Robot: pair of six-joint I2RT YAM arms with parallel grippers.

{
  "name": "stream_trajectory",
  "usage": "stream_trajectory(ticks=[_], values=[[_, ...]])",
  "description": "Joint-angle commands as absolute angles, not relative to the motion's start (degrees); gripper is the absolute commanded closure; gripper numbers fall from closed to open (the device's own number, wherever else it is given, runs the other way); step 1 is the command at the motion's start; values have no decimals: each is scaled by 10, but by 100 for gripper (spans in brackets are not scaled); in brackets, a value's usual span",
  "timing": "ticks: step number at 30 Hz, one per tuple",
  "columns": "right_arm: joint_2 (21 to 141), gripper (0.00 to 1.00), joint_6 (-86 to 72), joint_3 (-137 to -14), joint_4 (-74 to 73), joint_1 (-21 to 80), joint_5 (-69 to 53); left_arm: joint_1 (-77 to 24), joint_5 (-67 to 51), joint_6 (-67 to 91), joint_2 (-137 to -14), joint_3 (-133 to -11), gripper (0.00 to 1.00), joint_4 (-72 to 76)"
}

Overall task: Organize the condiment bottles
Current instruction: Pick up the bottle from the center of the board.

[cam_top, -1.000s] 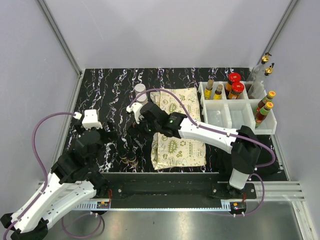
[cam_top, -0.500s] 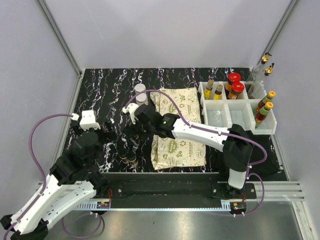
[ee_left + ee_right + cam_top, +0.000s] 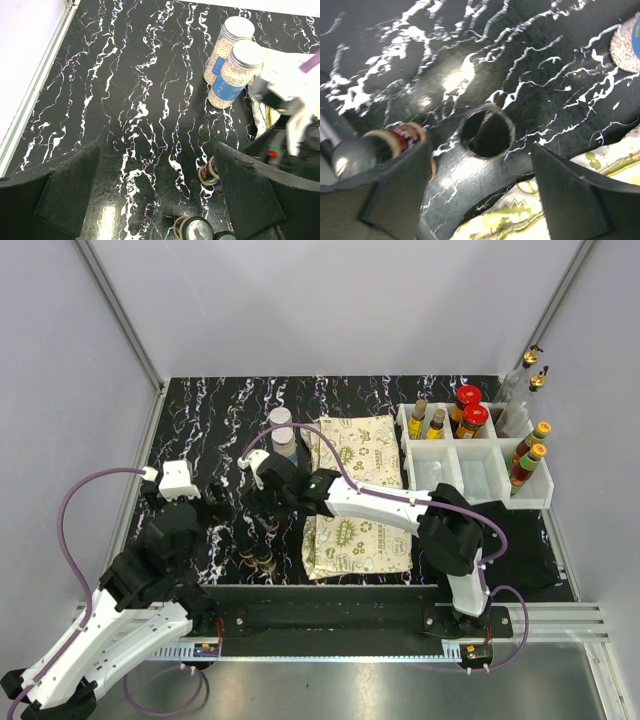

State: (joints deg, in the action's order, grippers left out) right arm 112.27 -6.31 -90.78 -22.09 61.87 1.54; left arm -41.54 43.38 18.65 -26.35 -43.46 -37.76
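Hovering wide open over a dark-capped bottle (image 3: 486,131), the right gripper (image 3: 480,185) held nothing, seemingly lining up a grasp; the left gripper (image 3: 157,195) sat open, empty.

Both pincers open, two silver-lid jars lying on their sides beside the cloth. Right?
One error: the two silver-lid jars stand upright, side by side, not on their sides; the left wrist view shows it. They are beside the cloth, and the left pincer and right pincer are both open.
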Motion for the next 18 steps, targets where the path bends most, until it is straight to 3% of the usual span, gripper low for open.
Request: stream_trajectory(ticks=[1,8,10,11,14,17,18], values=[[1153,17,-76,-947,-198,624,74,-414,448,190,-265,-433,1,-361],[1197,40,-103,-986,-194,624,72,-414,446,189,-261,-433,1,-362],[1198,52,-113,-984,-194,624,75,-414,446,189,-260,-432,1,-361],[1197,64,-116,-984,-193,625,76,-415,446,187,-261,-432,1,-361],[1193,87,-123,-980,-195,624,94,-414,446,187,-263,-433,1,-361],[1180,100,-126,-974,-194,624,119,-414,445,187,-260,-432,1,-362],[1175,100,-124,-972,-195,625,131,-414,446,187,-260,-432,1,-362]])
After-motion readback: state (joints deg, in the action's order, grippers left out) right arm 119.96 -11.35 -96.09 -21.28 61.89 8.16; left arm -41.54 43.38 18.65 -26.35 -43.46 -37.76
